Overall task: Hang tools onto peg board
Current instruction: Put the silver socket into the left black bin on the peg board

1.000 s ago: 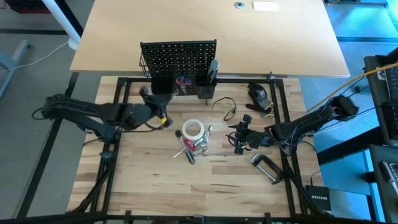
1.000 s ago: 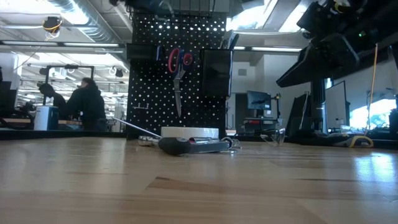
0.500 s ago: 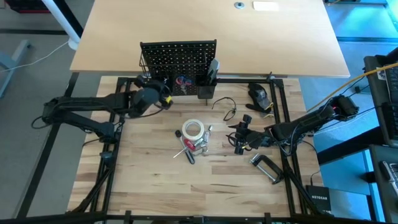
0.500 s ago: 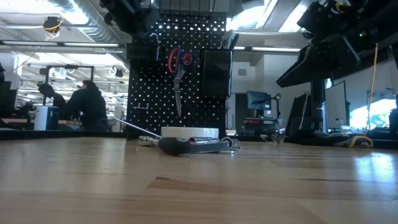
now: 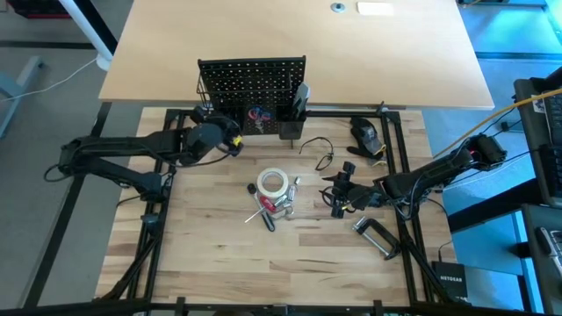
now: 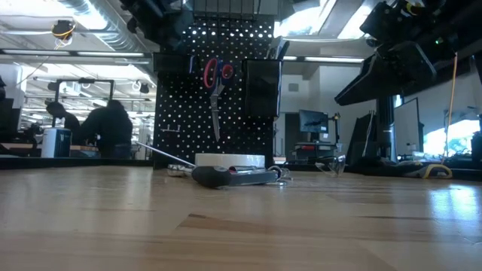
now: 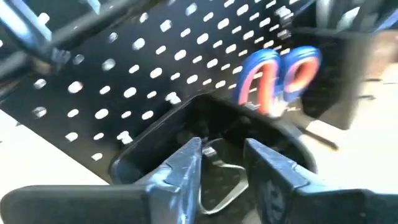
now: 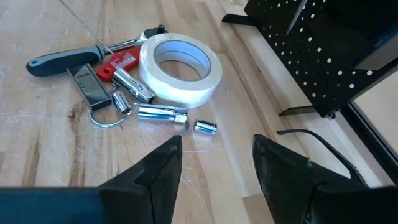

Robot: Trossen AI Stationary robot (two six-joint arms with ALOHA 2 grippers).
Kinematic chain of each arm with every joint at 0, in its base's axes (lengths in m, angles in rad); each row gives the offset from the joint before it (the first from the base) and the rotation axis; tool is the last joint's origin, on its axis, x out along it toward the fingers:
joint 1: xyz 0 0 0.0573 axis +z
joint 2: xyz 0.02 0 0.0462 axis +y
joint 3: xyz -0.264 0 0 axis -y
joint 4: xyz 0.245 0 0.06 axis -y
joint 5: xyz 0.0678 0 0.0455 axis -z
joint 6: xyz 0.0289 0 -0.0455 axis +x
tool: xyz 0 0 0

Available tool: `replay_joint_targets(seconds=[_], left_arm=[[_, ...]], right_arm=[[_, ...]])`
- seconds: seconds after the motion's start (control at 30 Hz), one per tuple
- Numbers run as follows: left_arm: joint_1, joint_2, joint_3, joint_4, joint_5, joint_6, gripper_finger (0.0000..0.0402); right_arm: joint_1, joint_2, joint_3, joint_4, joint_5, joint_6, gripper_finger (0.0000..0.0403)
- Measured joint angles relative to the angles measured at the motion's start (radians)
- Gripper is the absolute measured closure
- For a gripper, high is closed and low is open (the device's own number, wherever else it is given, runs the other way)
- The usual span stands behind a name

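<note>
Pale butcher-block desk (image 5: 219, 254) edged by a black metal frame, seen from above, with a larger smooth tan tabletop (image 5: 290, 48) beyond it. Upright black peg board (image 5: 252, 81) at the far edge of the desk, red-handled scissors (image 6: 216, 83) hanging on its face beside a square black cup (image 6: 262, 87). Left end effector (image 7: 222, 168) just in front of the peg board, poised over another black cup (image 7: 205, 134), fingers parted with a gap between them, gripping nothing; scissors just past it. Right end effector (image 8: 217, 165) low over the desk, well off to the side of the board, released and empty. Ahead of its fingers: white tape roll (image 8: 180, 67), grey-handled tool (image 8: 65, 60), small metal bits (image 8: 163, 114) scattered close together. Black C-clamp (image 5: 376, 236) lying just behind that end effector. Beyond the desk, an open workshop with ceiling ducts, monitors, and a seated person (image 6: 109, 128) in dark clothing.
</note>
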Motion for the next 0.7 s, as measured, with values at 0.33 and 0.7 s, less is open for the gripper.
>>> replay_joint_targets(seconds=[0.33, 0.7], left_arm=[[-0.207, -0.102, 0.016, -0.15, 0.2, -0.109, 0.0265], [-0.523, -0.106, -0.19, -0.284, 0.254, -0.561, 0.0267]], right_arm=[[0.0, 0.0, 0.0, -0.006, -0.011, 0.005, 0.0205], [0.0, 0.0, 0.0, 0.004, -0.011, 0.002, 0.0205]])
